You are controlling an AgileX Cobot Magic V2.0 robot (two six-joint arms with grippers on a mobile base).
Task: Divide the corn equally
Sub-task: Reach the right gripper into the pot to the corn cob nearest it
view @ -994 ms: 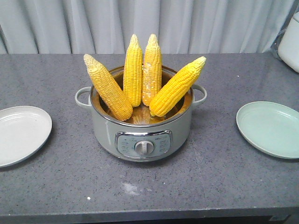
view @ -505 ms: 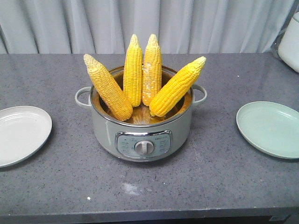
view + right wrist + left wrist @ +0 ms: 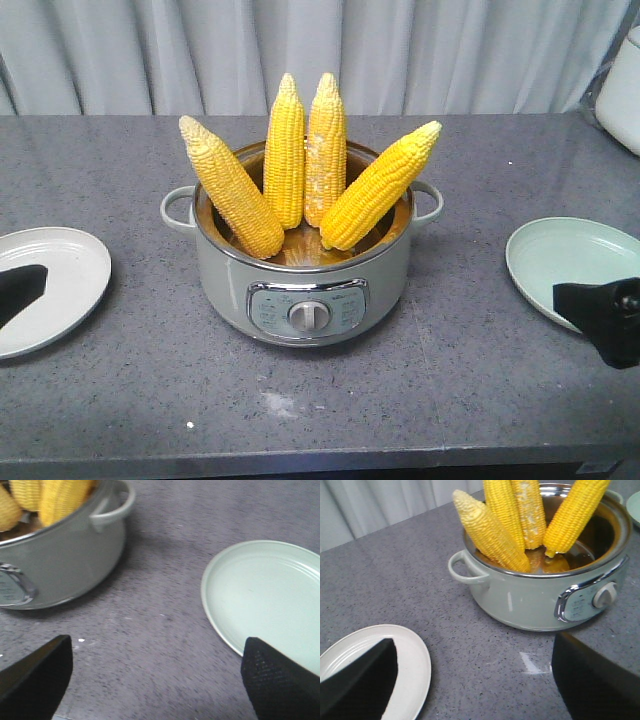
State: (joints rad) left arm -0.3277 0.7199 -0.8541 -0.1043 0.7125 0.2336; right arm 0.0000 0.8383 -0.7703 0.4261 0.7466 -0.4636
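All four cobs of corn [image 3: 285,150] stand in the pot [image 3: 225,285] at the middle of the table [image 3: 480,400], thick ends down, pointed tips up. The two middle cobs are nearly upright, side by side at the far wall. The left cob [image 3: 230,190] leans with its tip up and to the left over the rim; the right cob [image 3: 378,187] leans the opposite way. So the long axes spread from the pot bottom like a fan.

The left gripper [image 3: 475,645] is by the white plate [image 3: 412,665] and the right gripper [image 3: 156,642] by the green plate [image 3: 270,590]; both have the fingers wide apart and carry nothing.

We judge that no cob is delivered yet and the step in hand is the reach for the first one. To do it well, we would take the leaning cob on each arm's own side, close across its width on the free upper half, and pull along its lean, so it clears the rim without pushing the neighbours. The bottom looks wet, though the view is not clear, so a firm hold is wise.
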